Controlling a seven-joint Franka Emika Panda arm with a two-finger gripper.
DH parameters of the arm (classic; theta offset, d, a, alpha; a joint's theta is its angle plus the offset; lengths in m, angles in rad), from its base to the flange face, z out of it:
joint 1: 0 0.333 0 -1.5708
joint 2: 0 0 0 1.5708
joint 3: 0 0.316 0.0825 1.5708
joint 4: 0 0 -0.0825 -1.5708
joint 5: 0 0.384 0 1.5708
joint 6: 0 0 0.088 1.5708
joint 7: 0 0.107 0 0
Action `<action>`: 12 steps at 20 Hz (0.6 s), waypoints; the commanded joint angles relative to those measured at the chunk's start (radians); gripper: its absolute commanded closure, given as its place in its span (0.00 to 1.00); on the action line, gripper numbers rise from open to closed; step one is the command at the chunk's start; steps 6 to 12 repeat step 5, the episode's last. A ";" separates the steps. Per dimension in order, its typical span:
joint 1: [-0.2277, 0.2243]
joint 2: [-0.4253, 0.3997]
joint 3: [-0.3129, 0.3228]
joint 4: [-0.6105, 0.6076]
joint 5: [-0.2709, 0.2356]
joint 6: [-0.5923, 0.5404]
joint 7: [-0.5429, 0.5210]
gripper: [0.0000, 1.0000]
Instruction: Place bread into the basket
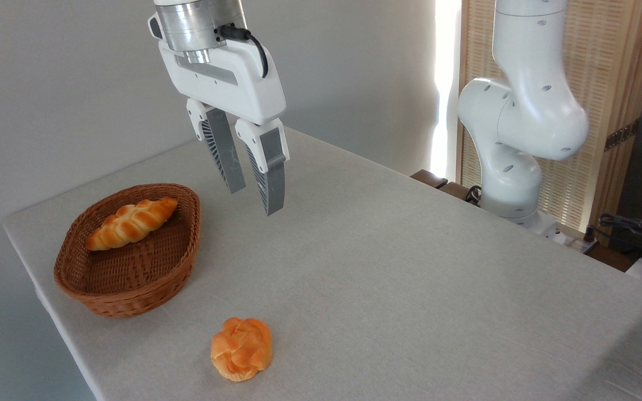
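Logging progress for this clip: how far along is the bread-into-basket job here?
It looks done: the braided bread lies inside the basket, near its far rim. Nothing is in hand; the claw hangs empty and open above the table, right of the basket. The round bun sits on the table outside the basket.

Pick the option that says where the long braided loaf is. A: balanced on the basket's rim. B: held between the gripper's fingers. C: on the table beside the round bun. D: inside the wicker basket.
D: the braided loaf lies inside the basket, while the gripper hangs above the table, holding nothing.
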 commanded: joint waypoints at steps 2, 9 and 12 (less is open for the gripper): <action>-0.010 0.003 0.015 0.015 0.003 0.052 0.011 0.00; -0.010 0.001 0.014 0.015 0.001 0.051 0.011 0.00; -0.010 0.001 0.014 0.015 0.001 0.051 0.011 0.00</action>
